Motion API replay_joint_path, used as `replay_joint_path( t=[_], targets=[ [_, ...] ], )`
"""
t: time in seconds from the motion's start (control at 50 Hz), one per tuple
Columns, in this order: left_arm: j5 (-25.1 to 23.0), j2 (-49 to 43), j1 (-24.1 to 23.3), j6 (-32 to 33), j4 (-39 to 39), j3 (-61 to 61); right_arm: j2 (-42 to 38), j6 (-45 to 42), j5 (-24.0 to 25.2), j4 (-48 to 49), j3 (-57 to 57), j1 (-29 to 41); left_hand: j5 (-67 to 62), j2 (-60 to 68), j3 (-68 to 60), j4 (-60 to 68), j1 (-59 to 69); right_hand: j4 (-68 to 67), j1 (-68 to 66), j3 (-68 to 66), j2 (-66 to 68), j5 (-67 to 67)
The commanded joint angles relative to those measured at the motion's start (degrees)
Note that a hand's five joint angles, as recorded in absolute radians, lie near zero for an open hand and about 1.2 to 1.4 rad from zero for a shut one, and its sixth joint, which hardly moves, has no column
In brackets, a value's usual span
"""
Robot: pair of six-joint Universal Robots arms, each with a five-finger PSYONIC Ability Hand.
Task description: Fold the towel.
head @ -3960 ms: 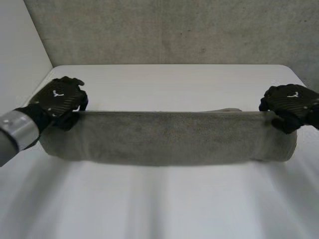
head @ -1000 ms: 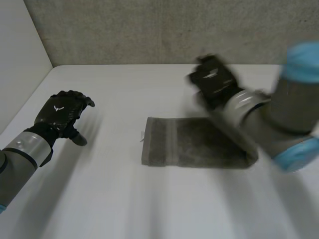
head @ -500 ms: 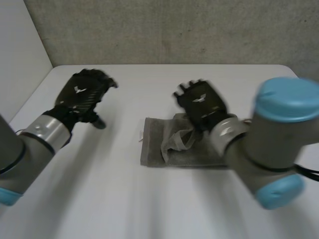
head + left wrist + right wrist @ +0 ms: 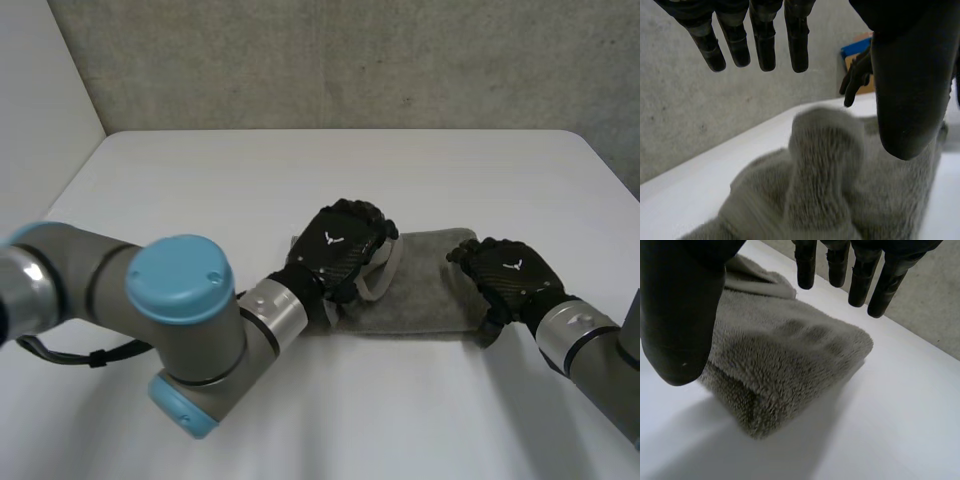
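Observation:
A grey towel (image 4: 425, 290) lies folded into a short thick pad in the middle of the white table (image 4: 300, 170). My left hand (image 4: 335, 255) hovers over its left part, fingers straight and open. In the left wrist view a rumpled hump of towel (image 4: 825, 165) sits under the palm, with the fingers (image 4: 765, 45) above it and touching nothing. My right hand (image 4: 505, 272) is at the towel's right end, also open. In the right wrist view the folded end of the towel (image 4: 785, 355) lies below the straight fingers (image 4: 860, 285) and the thumb (image 4: 680, 325).
A grey wall (image 4: 350, 60) stands behind the table. My left arm (image 4: 180, 320) lies across the front left of the table. A blue and brown object (image 4: 857, 50) shows beyond the table's far side. My right hand (image 4: 855, 75) appears past the towel.
The right hand carried the towel's end over to the left, let go and drew back to the right end. The left hand swung from the far left onto the towel's left part.

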State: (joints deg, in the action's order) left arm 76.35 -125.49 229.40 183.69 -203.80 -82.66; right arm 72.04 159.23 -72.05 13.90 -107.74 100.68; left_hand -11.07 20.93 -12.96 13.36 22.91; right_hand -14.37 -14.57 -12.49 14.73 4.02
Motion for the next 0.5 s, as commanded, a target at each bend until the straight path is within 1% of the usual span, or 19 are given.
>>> replay_joint_path(
  t=[0.02,0.1,0.14,0.16,0.2,0.22,0.24,0.26,0.28,0.3,0.32,0.36,0.42,0.46,0.5],
  targets=[
    [2.49,-4.93,-0.97,3.15,-0.37,3.9,-2.69,0.12,-0.28,2.27,-0.45,0.74,-0.75,0.89,2.96,-3.36,-1.09,4.37,-5.42,2.49,5.26,5.97],
    [2.84,-6.53,-0.97,4.3,-0.54,5.4,-3.66,0.12,-0.63,2.27,-0.54,0.83,-0.92,1.06,2.96,-3.36,-0.92,4.37,-5.77,2.49,5.62,6.33],
    [5.38,-7.93,-0.97,4.74,-0.72,7.5,-3.92,0.03,-1.33,2.45,-0.89,0.83,-1.59,1.73,2.96,-3.36,-0.25,4.37,-7.44,2.49,7.29,8.0],
    [5.39,-7.93,-0.97,4.74,-0.72,7.51,-3.92,0.03,-1.34,2.45,-0.89,0.83,-1.59,1.73,2.96,-3.36,-0.24,4.37,-7.46,2.49,7.3,8.01],
    [9.5,-8.72,-0.62,4.57,-1.77,9.26,-3.92,0.03,-1.51,2.62,-1.07,0.83,-2.26,2.4,2.96,-3.36,0.42,4.37,-8.63,2.49,8.48,9.18],
    [9.52,-8.72,-0.62,4.57,-1.77,9.27,-3.92,0.03,-1.51,2.71,-1.16,0.75,-2.27,2.4,2.96,-3.36,0.43,4.37,-8.97,2.49,8.81,9.52],
    [11.17,-9.07,-0.36,4.48,-2.82,9.53,-3.92,0.03,-1.51,2.71,-1.24,0.66,-3.76,3.9,2.96,-3.36,1.93,4.37,-9.8,2.49,9.65,10.35],
    [11.19,-9.07,-0.35,4.48,-2.83,9.53,-3.92,0.03,-1.51,2.71,-1.24,0.66,-3.78,3.91,2.96,-3.36,1.94,4.37,-9.81,2.49,9.65,10.36],
    [12.58,-9.42,-0.09,4.57,-4.05,9.45,-3.92,0.03,-1.51,2.71,-1.24,0.48,-3.95,4.08,2.96,-3.36,2.11,4.37,-10.14,2.49,9.99,10.7],
    [13.9,-9.51,0.17,4.57,-5.1,9.1,-3.92,0.03,-1.51,2.71,-1.24,0.39,-3.95,4.08,2.96,-3.36,2.11,4.37,-10.15,2.49,9.99,10.7],
    [13.92,-9.51,0.17,4.57,-5.11,9.1,-3.92,0.03,-1.51,2.71,-1.24,0.39,-3.95,4.08,2.96,-3.36,2.11,4.37,-10.15,2.49,9.99,10.7],
    [15.66,-9.6,1.4,4.57,-5.29,7.52,-3.92,0.03,-1.6,2.71,-1.24,0.3,-4.12,4.25,2.96,-3.36,2.28,4.37,-10.15,2.49,9.99,10.7],
    [16.55,-9.43,2.02,4.48,-5.29,6.2,-3.92,0.03,-1.6,2.71,-1.24,0.22,-3.95,4.08,2.96,-3.36,2.11,4.37,-10.15,2.49,9.99,10.7],
    [18.39,-8.64,4.03,4.57,-5.12,3.22,-3.92,0.03,-1.6,2.71,-1.24,0.22,-4.12,4.25,2.96,-3.36,2.28,4.37,-10.15,2.49,9.99,10.7],
    [18.83,-8.46,5.0,4.66,-5.11,1.55,-3.92,-0.05,-1.6,2.71,-1.24,0.22,-4.12,4.25,2.96,-3.36,2.28,4.37,-10.15,2.49,9.99,10.7]
  ],
)
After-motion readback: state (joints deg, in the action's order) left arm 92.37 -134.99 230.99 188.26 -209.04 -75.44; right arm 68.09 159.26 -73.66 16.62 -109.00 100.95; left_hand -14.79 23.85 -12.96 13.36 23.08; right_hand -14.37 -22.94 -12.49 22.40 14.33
